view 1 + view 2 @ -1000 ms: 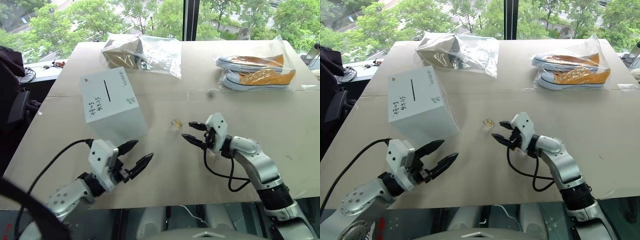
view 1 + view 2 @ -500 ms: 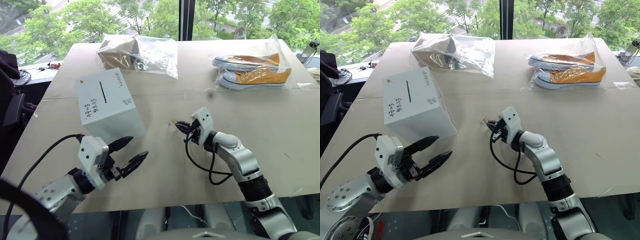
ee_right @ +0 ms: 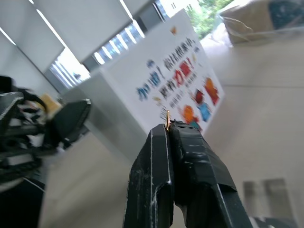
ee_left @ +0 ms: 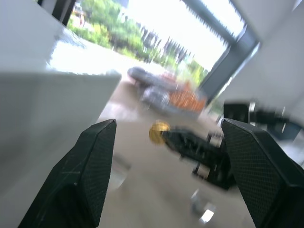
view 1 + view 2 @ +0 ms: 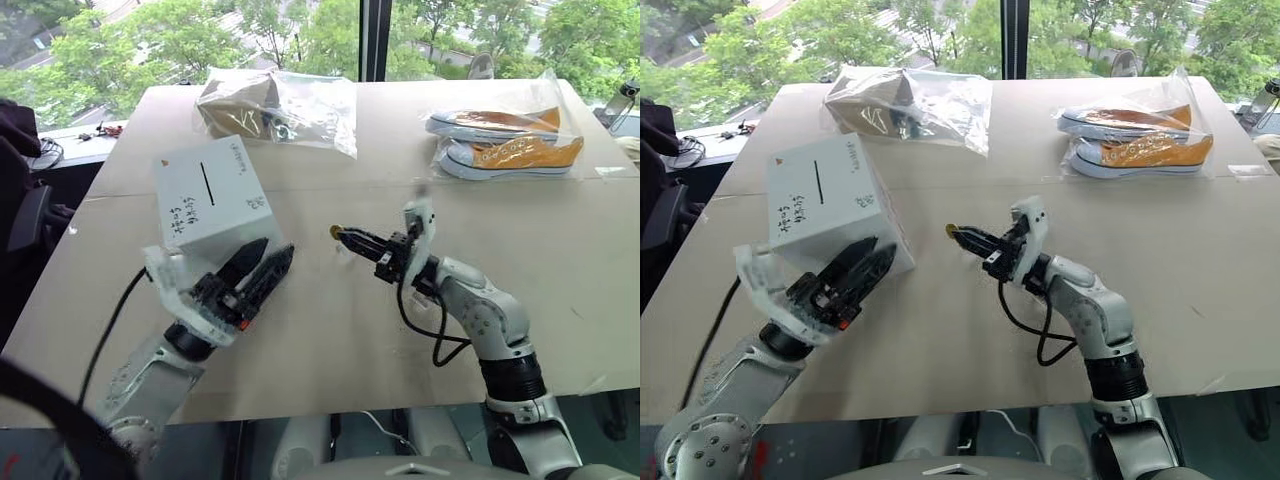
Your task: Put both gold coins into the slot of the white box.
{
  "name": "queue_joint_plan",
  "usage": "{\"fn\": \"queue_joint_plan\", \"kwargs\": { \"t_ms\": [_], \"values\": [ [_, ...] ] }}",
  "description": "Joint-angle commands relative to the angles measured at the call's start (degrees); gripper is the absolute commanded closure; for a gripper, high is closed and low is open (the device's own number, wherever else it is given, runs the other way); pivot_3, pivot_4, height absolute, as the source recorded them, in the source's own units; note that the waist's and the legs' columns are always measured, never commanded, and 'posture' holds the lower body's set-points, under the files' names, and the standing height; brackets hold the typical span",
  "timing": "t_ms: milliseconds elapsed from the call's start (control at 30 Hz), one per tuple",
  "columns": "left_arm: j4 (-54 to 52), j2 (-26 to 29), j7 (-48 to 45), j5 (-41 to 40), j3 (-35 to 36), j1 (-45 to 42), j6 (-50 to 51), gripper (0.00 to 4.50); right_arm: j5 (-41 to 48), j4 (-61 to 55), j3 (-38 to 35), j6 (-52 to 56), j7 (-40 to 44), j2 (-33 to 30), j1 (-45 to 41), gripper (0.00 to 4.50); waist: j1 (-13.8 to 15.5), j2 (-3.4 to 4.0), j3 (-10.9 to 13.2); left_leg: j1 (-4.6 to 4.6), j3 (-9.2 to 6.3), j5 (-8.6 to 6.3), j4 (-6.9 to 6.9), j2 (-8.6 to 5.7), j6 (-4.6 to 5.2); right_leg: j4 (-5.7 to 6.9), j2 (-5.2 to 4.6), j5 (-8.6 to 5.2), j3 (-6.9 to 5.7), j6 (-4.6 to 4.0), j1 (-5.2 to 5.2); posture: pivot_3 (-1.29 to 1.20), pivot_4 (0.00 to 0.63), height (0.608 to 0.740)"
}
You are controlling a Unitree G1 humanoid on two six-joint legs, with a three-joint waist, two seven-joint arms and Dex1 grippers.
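The right gripper (image 5: 340, 234) is raised above the table (image 5: 560, 250) near its centre, with its two black fingers pressed together on a gold coin (image 5: 335, 231); the coin is pinched at the fingertips and protrudes edge-on, as the right wrist view confirms (image 3: 167, 119). The gripper points toward the robot's left, in the direction of the white box (image 5: 215, 205), and is well apart from it. The white box sits on the table on the robot's left side, tilted so that the face carrying the slot (image 5: 208, 182) is turned upward and toward the camera; black handwriting lies below the slot and a small gold triangle mark (image 5: 172, 159) sits near one upper corner. The left gripper (image 5: 262, 264) is just in front of the near lower corner of the box, its fingers spread apart with nothing between them; whether a finger touches the box cannot be determined from the head views. In the left wrist view the held coin (image 4: 158, 131) appears between the two spread fingers, at a distance. At the far edge of the table lie a clear-bagged brown item (image 5: 275, 105) and a bagged pair of orange shoes (image 5: 510, 140). A second coin could not be identified with confidence.
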Motion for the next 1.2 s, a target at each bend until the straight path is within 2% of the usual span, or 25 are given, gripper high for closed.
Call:
{"fn": "queue_joint_plan", "kwargs": {
  "t_ms": [33,200,367,400,433,533,733,1100,1133,1167,1200],
  "values": [
    [-0.27,-2.15,2.95,-9.66,-1.32,-2.07,-0.44,0.9,11.64,-4.65,-2.29,4.85,1.55,1.66,-2.29,4.42,-0.02,-0.01,0.0,0.0,-0.01,0.0,0.0,0.0,0.0,0.0,0.01,0.0,-0.01,0.0,0.0,0.0,0.15,0.74],
    [-0.29,-2.92,2.42,-19.17,-3.43,-3.14,0.73,0.9,19.92,-4.27,-2.85,9.1,0.73,2.47,-4.32,4.42,-0.11,0.0,0.0,0.02,0.01,0.0,0.0,-0.01,0.0,0.02,0.14,0.0,0.01,-0.01,0.0,0.0,0.15,0.74],
    [-0.6,-4.48,-0.09,-20.25,-7.09,-3.8,0.54,0.9,25.07,-3.74,-2.39,11.15,-0.86,4.07,-5.92,4.42,-0.13,0.0,0.0,0.03,0.08,0.0,0.0,-0.04,0.01,0.02,0.35,-0.01,-0.04,-0.01,0.0,0.0,0.15,0.74],
    [-0.59,-4.89,-0.26,-20.18,-7.5,-4.1,0.25,1.41,25.18,-3.81,-1.99,11.34,-0.86,4.0,-5.94,4.5,-0.12,0.0,0.0,0.03,0.09,0.0,0.0,-0.04,0.0,0.02,0.37,-0.01,-0.05,-0.01,0.0,0.0,0.15,0.74],
    [-0.55,-5.16,-0.39,-20.1,-7.75,-4.34,0.04,1.68,25.26,-3.83,-1.7,11.45,-0.88,3.89,-5.98,4.5,-0.05,0.0,0.0,0.03,0.09,0.0,0.0,-0.04,0.01,0.02,0.38,-0.01,-0.07,-0.01,0.0,0.0,0.15,0.74],
    [-0.44,-5.77,-1.03,-19.45,-8.15,-5.0,-0.67,2.97,25.39,-3.9,-0.83,11.54,-0.99,3.67,-5.77,4.5,-0.06,0.0,0.0,0.03,0.1,0.01,0.01,-0.05,0.0,0.02,0.4,-0.01,-0.08,-0.01,0.0,0.0,0.15,0.74],
    [-1.11,-7.32,-1.6,-18.65,-7.52,-5.44,-2.96,2.97,25.62,-3.73,-0.37,11.63,-1.35,3.14,-5.72,4.5,-0.14,0.0,0.0,0.03,0.09,0.01,0.01,-0.03,0.0,0.02,0.47,-0.01,-0.06,-0.02,0.0,0.0,0.15,0.74],
    [-2.0,-6.6,-2.83,-16.56,-9.92,-4.5,-2.19,2.97,25.44,-3.78,0.05,12.02,-1.68,2.85,-5.73,4.5,-0.13,0.0,0.0,0.03,0.11,0.01,0.01,-0.03,0.01,0.02,0.47,-0.01,-0.04,-0.02,0.0,0.0,0.15,0.74],
    [-2.04,-6.57,-3.06,-16.45,-10.07,-4.44,-2.2,3.47,25.46,-3.8,0.08,12.06,-1.71,2.83,-5.73,4.5,-0.14,0.0,0.0,0.03,0.11,0.01,0.01,-0.03,0.01,0.02,0.47,-0.01,-0.03,-0.02,0.0,0.0,0.15,0.74],
    [-2.05,-6.63,-3.27,-16.43,-10.16,-4.43,-2.3,3.74,25.47,-3.83,0.14,12.12,-1.73,2.78,-5.73,4.5,-0.13,0.0,0.0,0.03,0.11,0.01,0.01,-0.03,0.01,0.02,0.47,-0.01,-0.03,-0.01,0.0,0.0,0.15,0.74],
    [-2.06,-6.63,-3.47,-16.39,-10.24,-4.41,-2.37,4.19,25.45,-3.84,0.22,12.16,-1.72,2.73,-5.75,4.5,-0.12,0.0,0.0,0.03,0.11,0.01,0.01,-0.03,0.01,0.02,0.47,-0.01,-0.03,-0.01,0.0,0.0,0.15,0.74]
  ]
}}
